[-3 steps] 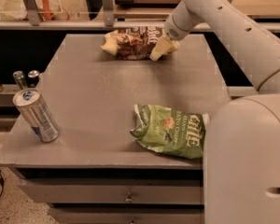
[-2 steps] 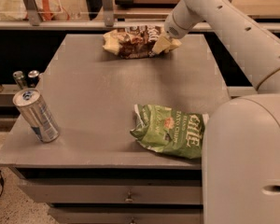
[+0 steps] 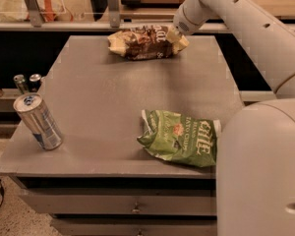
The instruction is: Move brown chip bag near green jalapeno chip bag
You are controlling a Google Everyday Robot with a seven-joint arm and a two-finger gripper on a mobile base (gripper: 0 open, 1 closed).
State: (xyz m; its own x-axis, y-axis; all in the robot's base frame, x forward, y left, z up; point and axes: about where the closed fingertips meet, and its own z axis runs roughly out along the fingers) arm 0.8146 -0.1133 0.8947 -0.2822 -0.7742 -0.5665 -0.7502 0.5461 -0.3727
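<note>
Now, in the camera view, my tool (image 3: pixel 180 39) sits at the upper centre of the frame, pressed against the right end of the brown chip bag (image 3: pixel 140 43). A second ago it was already over that end and a little lower in the frame. Since then it has barely moved, and it still overlaps the bag's corner. The bag itself has hardly shifted and lies along the far edge of the surface (image 3: pixel 98 97). I take this as the grasp being set, with the carry not yet begun. The green chip bag (image 3: pixel 179 137) lies in the lower right of the frame, well apart from the brown one, so the whole move is still ahead.

I cannot tell whether my tool is open or already closed on the bag, since my wrist covers the contact. My own body fills the lower right corner and hides the green bag's right edge. A tall can (image 3: pixel 38 121) stands tilted at the left edge of the surface, clear of any straight path between the two bags.
</note>
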